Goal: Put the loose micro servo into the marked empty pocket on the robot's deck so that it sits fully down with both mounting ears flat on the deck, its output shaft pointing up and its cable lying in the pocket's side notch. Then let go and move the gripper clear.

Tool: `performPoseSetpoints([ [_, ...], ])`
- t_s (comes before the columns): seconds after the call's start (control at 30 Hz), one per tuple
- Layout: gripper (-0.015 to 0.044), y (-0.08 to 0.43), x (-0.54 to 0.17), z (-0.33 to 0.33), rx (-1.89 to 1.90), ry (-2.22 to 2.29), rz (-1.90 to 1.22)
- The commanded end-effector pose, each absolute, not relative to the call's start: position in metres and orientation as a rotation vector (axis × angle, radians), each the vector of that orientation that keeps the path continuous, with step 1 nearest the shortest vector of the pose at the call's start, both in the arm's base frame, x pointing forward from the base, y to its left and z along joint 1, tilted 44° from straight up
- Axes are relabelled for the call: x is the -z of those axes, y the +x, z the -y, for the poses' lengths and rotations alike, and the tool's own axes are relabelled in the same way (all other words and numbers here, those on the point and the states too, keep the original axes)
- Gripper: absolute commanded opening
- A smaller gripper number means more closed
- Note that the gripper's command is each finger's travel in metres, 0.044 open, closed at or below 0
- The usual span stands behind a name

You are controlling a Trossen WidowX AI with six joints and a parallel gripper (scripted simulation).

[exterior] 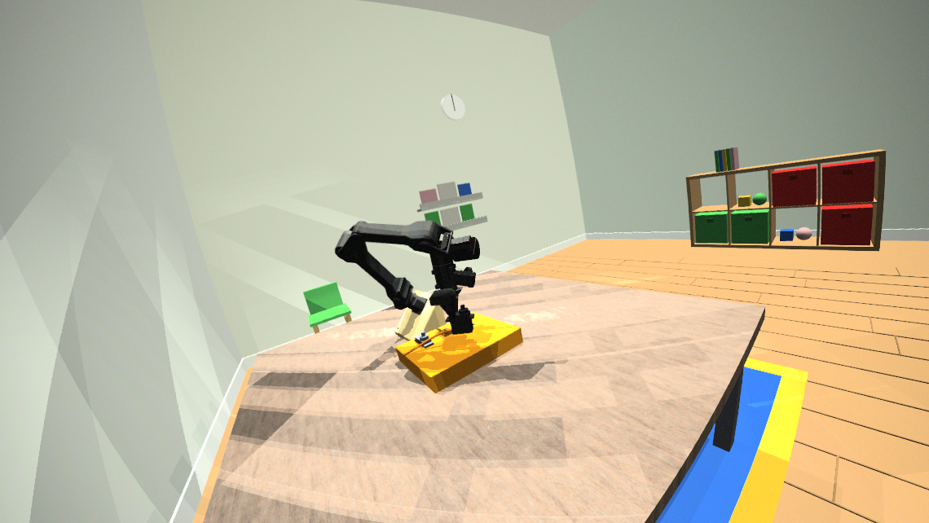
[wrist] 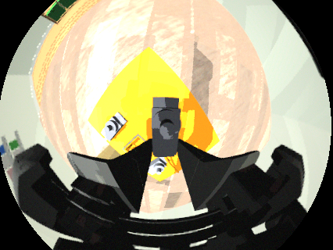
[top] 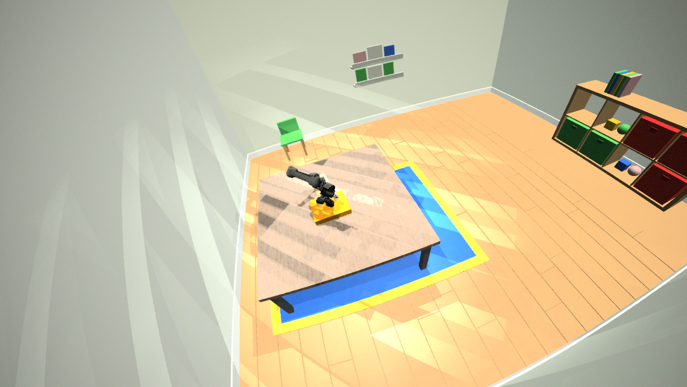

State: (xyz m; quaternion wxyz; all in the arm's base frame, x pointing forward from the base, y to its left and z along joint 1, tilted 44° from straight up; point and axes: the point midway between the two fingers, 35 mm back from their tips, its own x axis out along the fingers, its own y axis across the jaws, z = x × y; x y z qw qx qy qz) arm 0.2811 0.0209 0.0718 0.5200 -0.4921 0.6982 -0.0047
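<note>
The yellow deck (top: 336,213) (exterior: 477,350) (wrist: 148,75) lies on the wooden table (top: 365,225) (exterior: 520,415). My gripper (top: 326,199) (exterior: 460,317) (wrist: 166,141) is shut on the dark grey micro servo (exterior: 464,320) (wrist: 166,121) and holds it upright just over the deck's top. In the wrist view two fitted servos with white tops, one (wrist: 115,126) further out and one (wrist: 159,166) between my fingers, sit in the deck. The orange-marked pocket (wrist: 134,141) shows between them, left of the held servo and partly hidden by my left finger. One fitted servo (exterior: 424,339) also shows in the exterior view.
The arm's cream wedge base (exterior: 416,319) stands just behind the deck. A green chair (top: 290,132) (exterior: 327,304) stands beyond the table's far corner. A shelf unit (top: 630,139) (exterior: 786,201) stands far off to the right.
</note>
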Motion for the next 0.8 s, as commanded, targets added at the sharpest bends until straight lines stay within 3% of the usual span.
performPoseSetpoints([
  [0.0,0.0000,0.2813,-0.0713,-0.0219,0.123,-1.068,-1.645],
  [0.77,0.0000,0.2813,-0.0713,-0.0219,0.632,-0.544,-1.439],
])
